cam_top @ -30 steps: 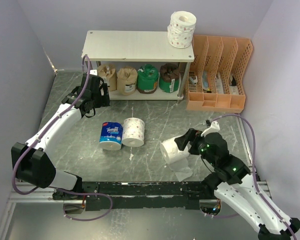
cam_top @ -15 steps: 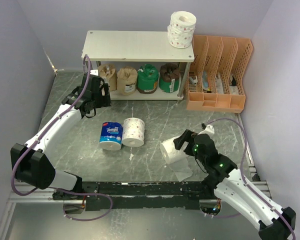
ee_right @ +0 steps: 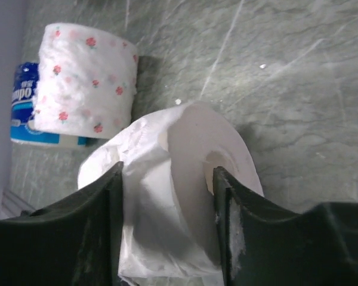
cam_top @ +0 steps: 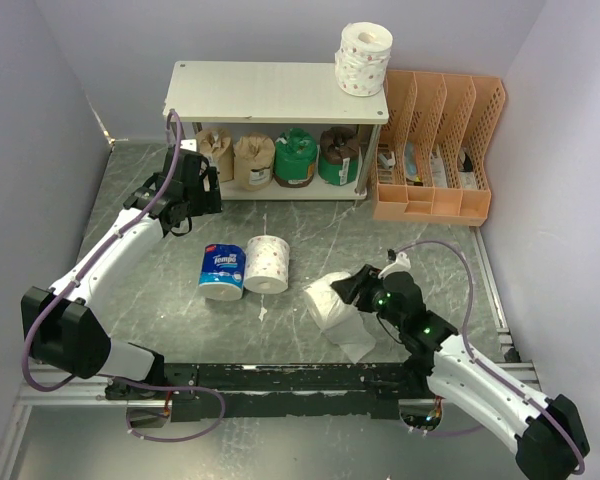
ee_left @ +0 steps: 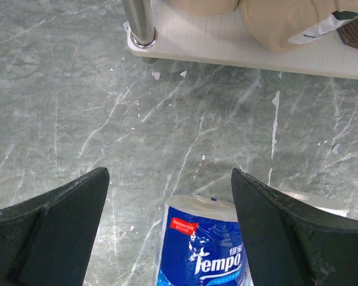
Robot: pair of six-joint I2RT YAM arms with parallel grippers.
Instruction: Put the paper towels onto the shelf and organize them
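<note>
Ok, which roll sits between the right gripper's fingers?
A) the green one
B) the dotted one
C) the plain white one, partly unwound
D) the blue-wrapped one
C: in the right wrist view the plain white roll, with a loose sheet hanging off it, lies between the fingers of the right gripper.
</note>
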